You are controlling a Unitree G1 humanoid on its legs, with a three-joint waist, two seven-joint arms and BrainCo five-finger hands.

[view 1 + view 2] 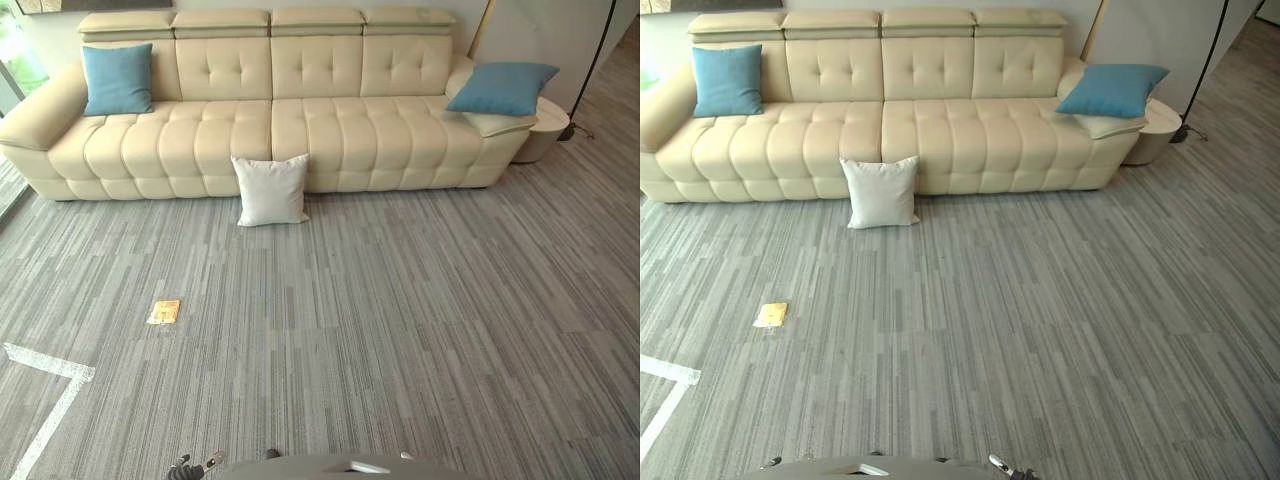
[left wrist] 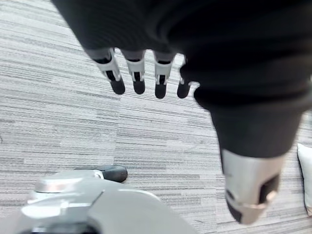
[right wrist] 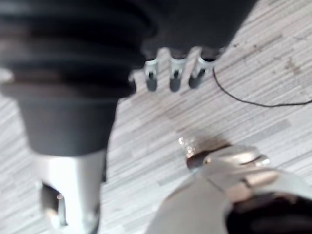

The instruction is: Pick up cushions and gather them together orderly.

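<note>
We see a white square fabric cushion [image 1: 271, 189] standing upright on the grey striped carpet [image 1: 400, 330], leaning against the front edge of the cream tufted leather sofa [image 1: 350, 130], a little left of its middle. A blue square cushion [image 1: 118, 79] stands in the sofa's left corner, propped against the backrest beside the armrest. At the sofa's right end another blue cushion [image 1: 501, 88] lies tilted on top of the cream armrest [image 1: 497, 124]. On the carpet, well apart from the white cushion and nearer to us, lies a small flat yellow object [image 1: 164, 312].

In its wrist view our left hand [image 2: 139, 78] hangs above the carpet, fingers straight and apart, holding nothing. Our right hand [image 3: 174, 75] hangs likewise over the carpet, fingers relaxed and empty.
</note>
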